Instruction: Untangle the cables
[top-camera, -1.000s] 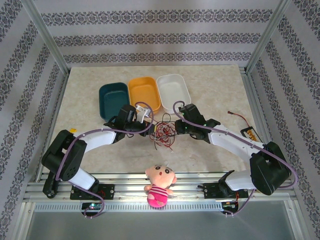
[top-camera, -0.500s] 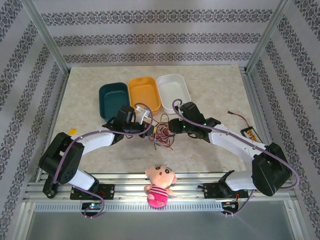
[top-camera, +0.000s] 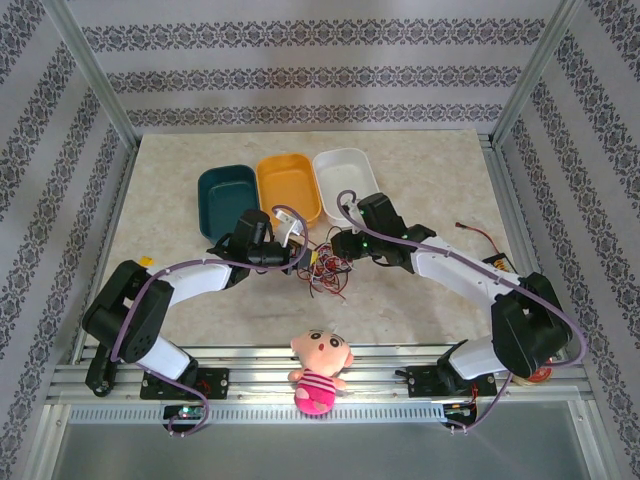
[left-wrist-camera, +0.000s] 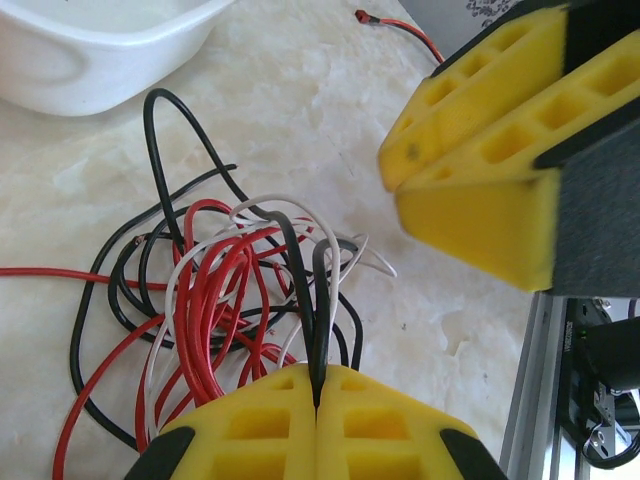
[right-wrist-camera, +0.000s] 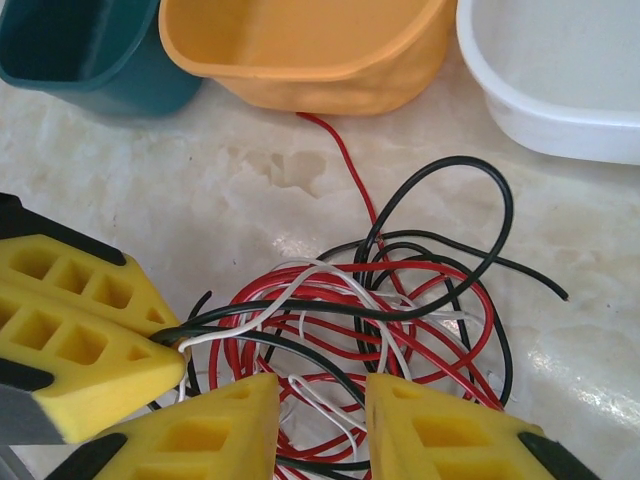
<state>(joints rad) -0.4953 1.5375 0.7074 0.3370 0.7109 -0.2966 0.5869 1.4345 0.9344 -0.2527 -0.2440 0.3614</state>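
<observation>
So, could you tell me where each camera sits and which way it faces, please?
Top external: above and behind the bases, looking down at the table; both arms show, left gripper and right gripper at the cables.
Left wrist: on that wrist, looking along its shut fingers pinching a black cable.
Right wrist: on that wrist, facing the orange tray over its open fingers.
Both wrist views share the cables and the white tray.
</observation>
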